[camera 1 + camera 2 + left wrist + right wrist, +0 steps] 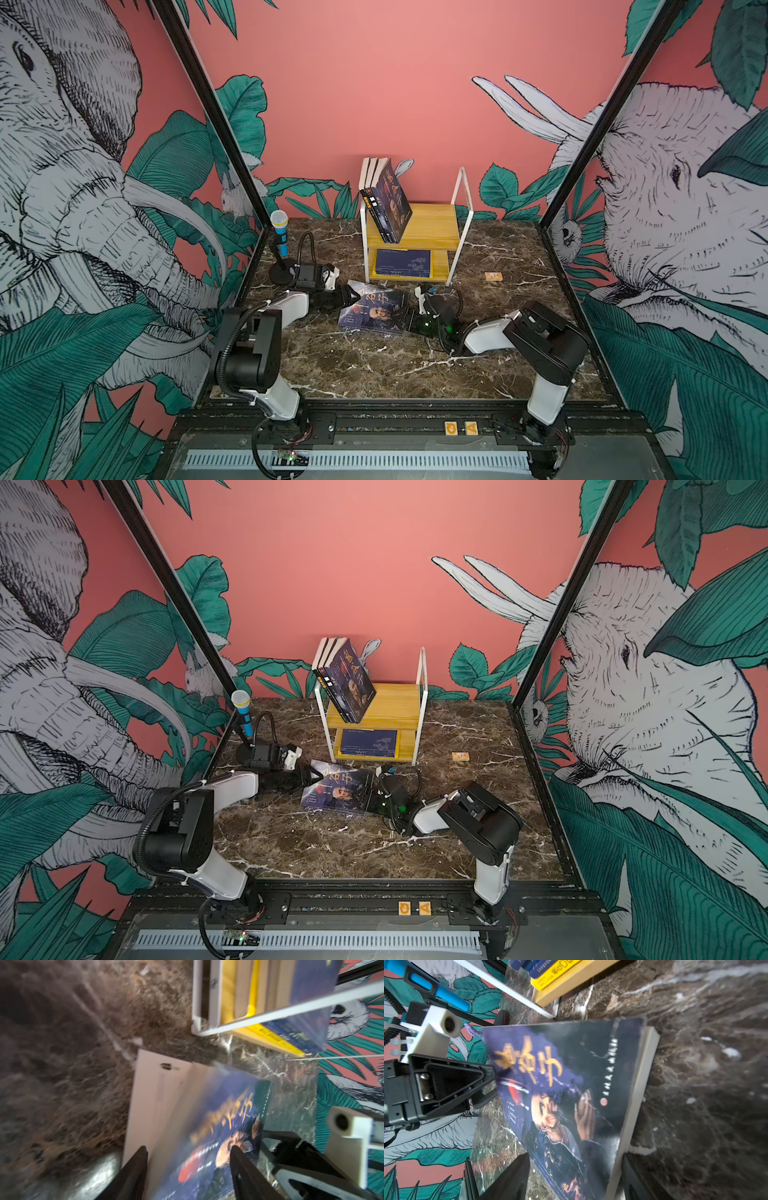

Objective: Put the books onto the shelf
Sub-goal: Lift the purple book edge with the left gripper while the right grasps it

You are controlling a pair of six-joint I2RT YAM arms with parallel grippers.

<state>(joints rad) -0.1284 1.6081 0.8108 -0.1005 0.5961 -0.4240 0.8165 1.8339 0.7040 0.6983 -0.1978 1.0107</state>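
I'm on the last loose book (374, 312), lying flat in the middle of the bench (374, 374), just in front of the shelf (432, 243). Left gripper (352, 296) and right gripper (409, 321) straddle its opposite ends, jaws partway apart. I can't tell if either's actually clamped. Next I need a firm pinch, then a lift.

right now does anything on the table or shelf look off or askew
Yes. The navy portrait book lies skewed on the table, its cover lifted off a white page. On the shelf's top tier, three books lean steeply sideways, not upright.
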